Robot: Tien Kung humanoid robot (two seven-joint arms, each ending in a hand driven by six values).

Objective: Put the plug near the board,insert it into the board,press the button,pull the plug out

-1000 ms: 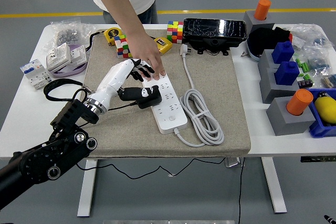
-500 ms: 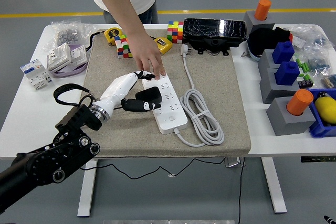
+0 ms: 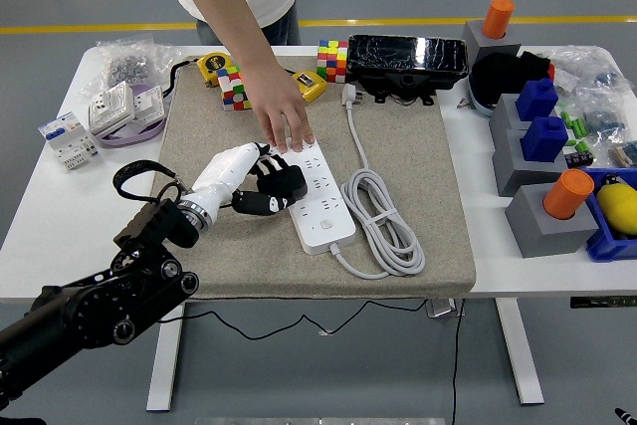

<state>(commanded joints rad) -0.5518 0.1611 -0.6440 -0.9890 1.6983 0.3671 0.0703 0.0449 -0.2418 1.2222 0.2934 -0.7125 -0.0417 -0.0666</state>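
- The left hand [image 3: 239,174], white-shelled with black fingers, has its fingers clamped on the black plug [image 3: 282,189], which sits just at the left edge of the white power strip [image 3: 315,191].
- The power strip lies lengthwise on a grey felt mat [image 3: 418,161] that covers the middle of the white worktop [image 3: 50,216].
- A person's hand [image 3: 282,114] reaches in from the far side and presses its fingertips on the far end of the power strip, just beyond the robot's fingers.
- The strip's white cable [image 3: 383,216] lies coiled on the mat right of the strip, its own white plug [image 3: 349,96] resting near the mat's far edge.
- Two colourful cubes [image 3: 233,88] [image 3: 331,60] and a yellow tape measure [image 3: 212,66] lie at the mat's far side.
- A black box wrapped in shiny film [image 3: 406,55] stands behind the cable.
- White switch parts [image 3: 68,138] and a purple roll [image 3: 139,118] lie on the worktop at left.
- Grey blocks carrying blue [image 3: 543,136] and orange pegs [image 3: 567,193] crowd the right side, well apart from the strip.
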